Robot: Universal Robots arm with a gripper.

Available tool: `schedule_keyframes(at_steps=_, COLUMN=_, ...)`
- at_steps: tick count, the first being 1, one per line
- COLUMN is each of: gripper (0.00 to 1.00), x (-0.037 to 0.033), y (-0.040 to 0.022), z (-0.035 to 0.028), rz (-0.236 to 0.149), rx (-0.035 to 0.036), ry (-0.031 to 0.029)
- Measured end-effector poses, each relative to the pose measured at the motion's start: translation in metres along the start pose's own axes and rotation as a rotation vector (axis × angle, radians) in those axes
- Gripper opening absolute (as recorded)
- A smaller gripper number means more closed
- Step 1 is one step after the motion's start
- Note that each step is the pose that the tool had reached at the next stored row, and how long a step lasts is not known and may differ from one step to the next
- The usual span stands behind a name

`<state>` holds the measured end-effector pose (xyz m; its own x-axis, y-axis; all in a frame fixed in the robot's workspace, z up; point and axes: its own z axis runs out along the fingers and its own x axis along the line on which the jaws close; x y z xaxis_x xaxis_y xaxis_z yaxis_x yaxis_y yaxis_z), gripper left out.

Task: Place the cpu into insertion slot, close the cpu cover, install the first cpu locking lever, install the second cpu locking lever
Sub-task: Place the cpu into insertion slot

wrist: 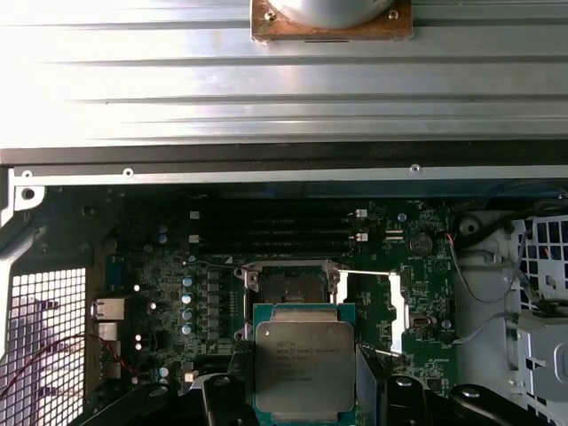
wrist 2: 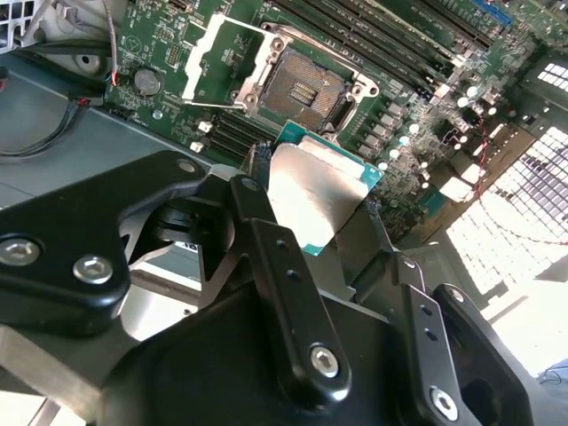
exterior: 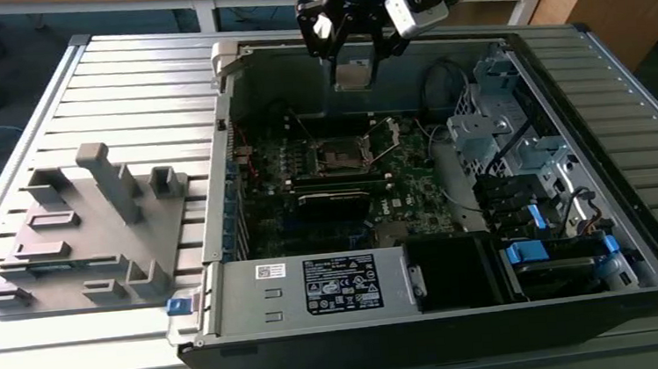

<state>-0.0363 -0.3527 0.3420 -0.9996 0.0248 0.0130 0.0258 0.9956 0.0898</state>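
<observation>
My gripper hangs above the far wall of the open computer case, shut on the cpu, a flat silver-topped square chip. In both wrist views the cpu sits clamped between the black fingers, held well above the motherboard. The insertion slot lies bare with its dark centre showing. The cpu cover, a shiny metal frame, is swung open to one side of the slot. A thin wire lever stands raised beside it.
A grey drive cage and cables fill the case on the exterior view's right. The power supply lies at the near end. Long memory slots run beside the socket. A grey fixture plate rests on the slatted table.
</observation>
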Motion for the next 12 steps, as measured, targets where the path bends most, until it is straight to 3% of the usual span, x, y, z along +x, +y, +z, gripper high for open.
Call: schedule_keyframes(at_steps=12, gripper=0.54, x=0.0000, y=-0.0002, z=0.0027, rz=0.000, rx=-0.0002, ry=0.0000)
